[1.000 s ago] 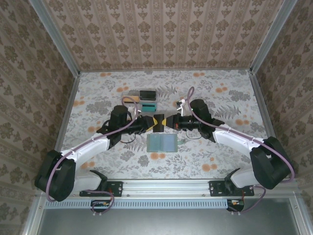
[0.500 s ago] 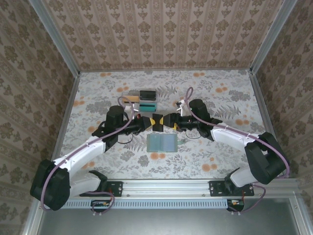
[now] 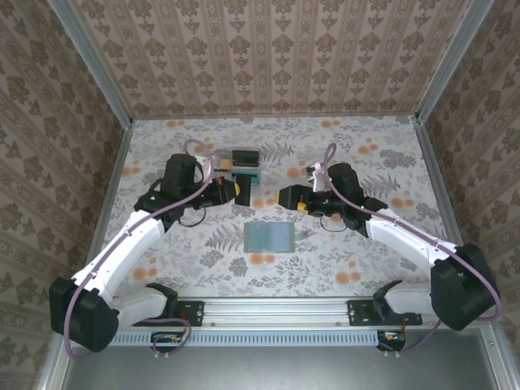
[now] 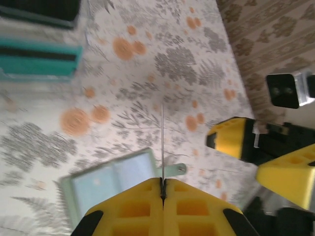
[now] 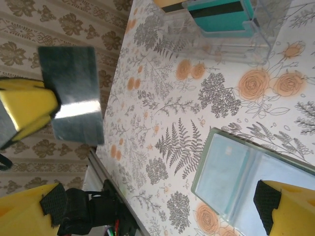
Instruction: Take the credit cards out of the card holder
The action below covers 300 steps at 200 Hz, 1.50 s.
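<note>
The card holder (image 3: 270,236) lies spread flat on the table, a sage-green wallet with pale inner pockets (image 5: 241,177), also seen in the left wrist view (image 4: 110,179). My left gripper (image 3: 241,192) is shut on a credit card, dark grey with a shiny band (image 5: 74,93), and holds it above the table. In the left wrist view that card (image 4: 162,142) is edge-on between the shut jaws (image 4: 162,181). My right gripper (image 3: 283,197) hangs open with nothing in it, to the right of the card and above the holder's far edge. Its yellow fingers (image 4: 231,140) stand wide apart.
A clear plastic tray (image 3: 236,166) stands behind the left gripper. It holds a teal card (image 5: 221,12), a dark card (image 3: 244,154) and an orange one (image 3: 218,165). Patterned walls close in the table on three sides.
A second ago both grippers met on the card over the table's middle. The left shut on it, the right opened, and the arms drew apart, the left carrying the card towards the tray.
</note>
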{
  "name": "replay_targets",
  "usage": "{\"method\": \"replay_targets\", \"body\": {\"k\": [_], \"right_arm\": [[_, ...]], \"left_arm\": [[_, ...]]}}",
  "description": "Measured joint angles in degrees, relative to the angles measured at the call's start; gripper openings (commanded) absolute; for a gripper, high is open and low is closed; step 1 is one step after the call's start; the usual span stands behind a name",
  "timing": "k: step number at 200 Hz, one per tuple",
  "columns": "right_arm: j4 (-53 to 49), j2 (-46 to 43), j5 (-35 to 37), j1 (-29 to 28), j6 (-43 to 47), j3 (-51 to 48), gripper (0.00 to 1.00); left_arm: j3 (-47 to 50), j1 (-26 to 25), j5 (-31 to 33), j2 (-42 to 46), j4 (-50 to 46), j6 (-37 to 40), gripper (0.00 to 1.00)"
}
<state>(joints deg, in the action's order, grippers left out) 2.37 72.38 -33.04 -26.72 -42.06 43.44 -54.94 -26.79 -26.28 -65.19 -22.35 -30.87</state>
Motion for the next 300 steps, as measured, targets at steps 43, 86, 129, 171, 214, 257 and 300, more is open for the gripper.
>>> {"method": "replay_targets", "body": {"k": [43, 86, 129, 171, 214, 257, 300], "right_arm": [[-5.7, -3.6, 3.4, 0.4, 2.9, 0.2, 1.0], [-8.3, -7.3, 5.4, 2.1, 4.7, 0.8, 1.0], [-9.1, -7.9, 5.7, 4.0, 5.5, 0.8, 1.0], [-9.3, -7.9, 5.6, 6.7, 6.2, 0.9, 1.0], [-10.4, -7.9, 5.0, 8.8, 6.4, 1.6, 1.0], [-10.4, -7.7, 3.7, 10.5, 6.6, 2.8, 1.0], [-10.4, -6.5, 2.6, 11.3, 6.6, 3.2, 1.0]], "left_arm": [[-7.9, 1.7, 12.3, -5.6, -7.6, 20.9, 0.0], [-10.7, 1.7, 18.7, -9.7, -8.0, 42.9, 0.0], [-16.2, 1.7, 19.0, -16.3, -7.6, 64.0, 0.0], [-17.1, 1.3, 18.6, -20.2, -4.8, 80.5, 0.0], [-19.6, 1.3, 19.1, -26.4, -0.7, 91.7, 0.0], [-21.7, 1.3, 19.7, -32.2, 2.3, 98.3, 0.0], [-25.0, 1.3, 19.6, -36.0, 2.7, 100.7, 0.0]]}}
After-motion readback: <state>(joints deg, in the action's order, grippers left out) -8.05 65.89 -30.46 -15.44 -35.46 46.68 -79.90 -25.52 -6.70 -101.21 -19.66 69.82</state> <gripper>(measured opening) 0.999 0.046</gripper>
